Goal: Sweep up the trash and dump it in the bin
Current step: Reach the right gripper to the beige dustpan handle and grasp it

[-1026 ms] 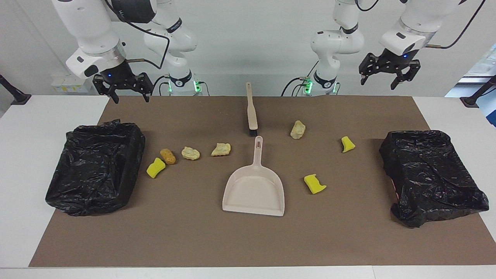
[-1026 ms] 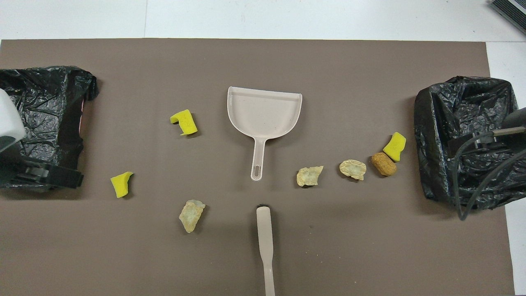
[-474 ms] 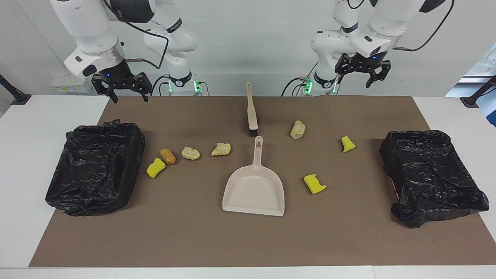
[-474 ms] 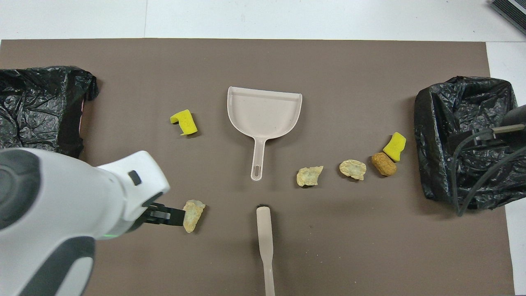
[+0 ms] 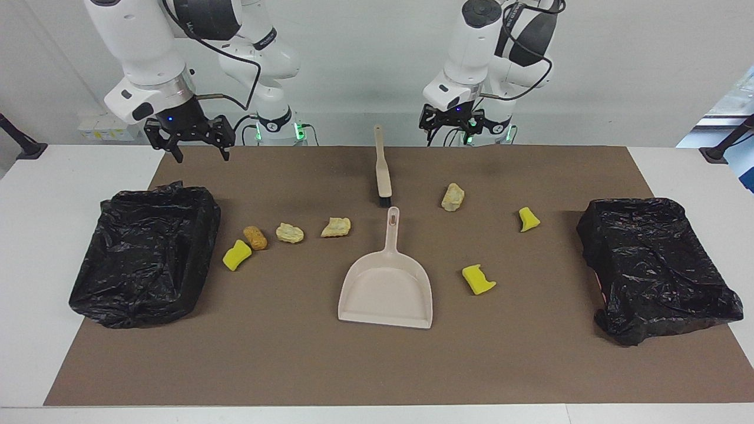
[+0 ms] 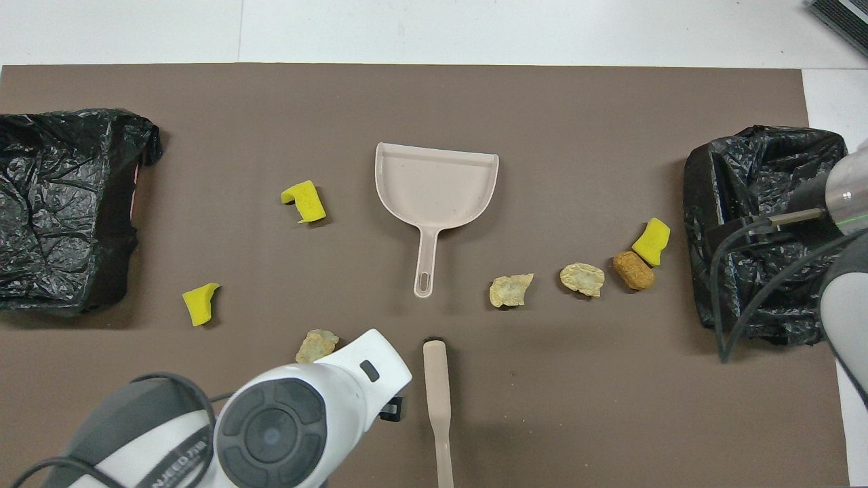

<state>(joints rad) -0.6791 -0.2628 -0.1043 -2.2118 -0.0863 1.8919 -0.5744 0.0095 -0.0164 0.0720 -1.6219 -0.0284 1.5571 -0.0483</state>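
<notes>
Swung inward since a second ago, the left gripper (image 5: 451,120) hangs upper centre, its fingers wide open. Upper left, the right gripper (image 5: 196,136) hangs open and empty. Trash (image 5: 334,227) lies scattered mid-frame around the dustpan (image 5: 386,288).

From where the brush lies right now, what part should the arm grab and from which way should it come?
Probably the brush's slim beige handle, toward its end nearest the robots, clear of the black bristles. It lies flat on the mat, handle pointing at the robots, so a straight-down approach with fingers across its narrow width suits. The left gripper, up in the air beside it, seems best placed.
</notes>
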